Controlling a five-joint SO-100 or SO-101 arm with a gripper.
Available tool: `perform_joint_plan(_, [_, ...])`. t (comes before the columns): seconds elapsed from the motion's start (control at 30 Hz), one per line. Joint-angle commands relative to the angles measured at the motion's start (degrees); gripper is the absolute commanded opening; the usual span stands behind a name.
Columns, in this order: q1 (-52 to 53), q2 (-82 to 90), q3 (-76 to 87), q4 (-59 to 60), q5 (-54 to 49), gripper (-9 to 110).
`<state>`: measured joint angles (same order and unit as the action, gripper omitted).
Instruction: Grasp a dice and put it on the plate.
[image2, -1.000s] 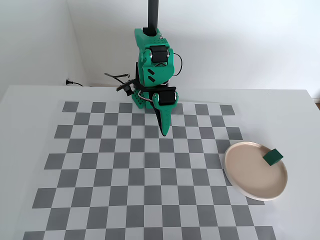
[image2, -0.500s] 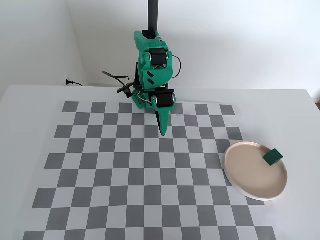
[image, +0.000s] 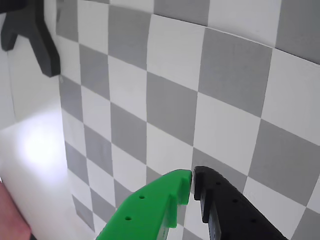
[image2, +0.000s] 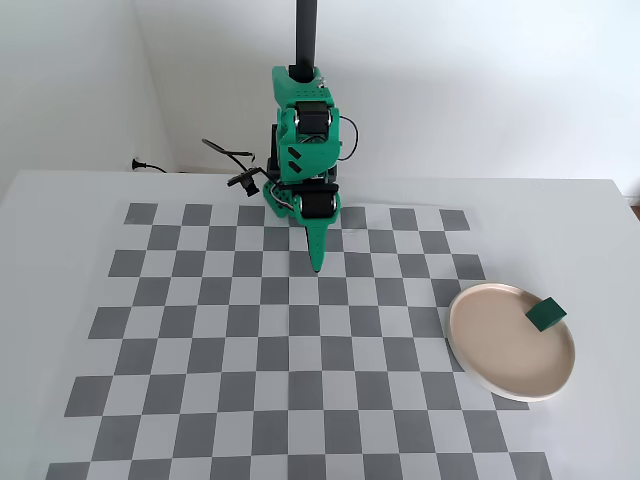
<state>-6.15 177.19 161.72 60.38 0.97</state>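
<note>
Fixed view is showing the dice (image2: 546, 314) sitting on the plate (image2: 490, 350), at the plate's far right edge, just inside the rim. The dice is a small, plain dark green cube with no pips showing, one corner turned toward the camera, and its green is darker than that of the arm (image2: 305, 140). The plate is round and shallow, beige-pink with a paler cream rim, and it is lying at the right side of the checkered mat (image2: 200, 350) on the white tabletop (image2: 60, 300), partly overhanging the mat's edge. The arm is standing at the far side of the mat, well apart from the plate, with the claw (image2: 317, 262) pointing down over the squares. In the wrist view the claw (image: 192, 181) is showing one green finger and one black finger pressed together at the tips, with nothing between them, above grey and white squares.
</note>
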Motion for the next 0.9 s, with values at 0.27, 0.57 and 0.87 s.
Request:
perform_joint_plan(0.27, [6.7,6.7,7.0,-0.5,0.4,-4])
perform_joint_plan(0.57, [6.8,13.2,11.2,2.6,1.1,-4])
perform_joint_plan(0.87, [7.8,14.0,12.6,3.0,0.7,-4])
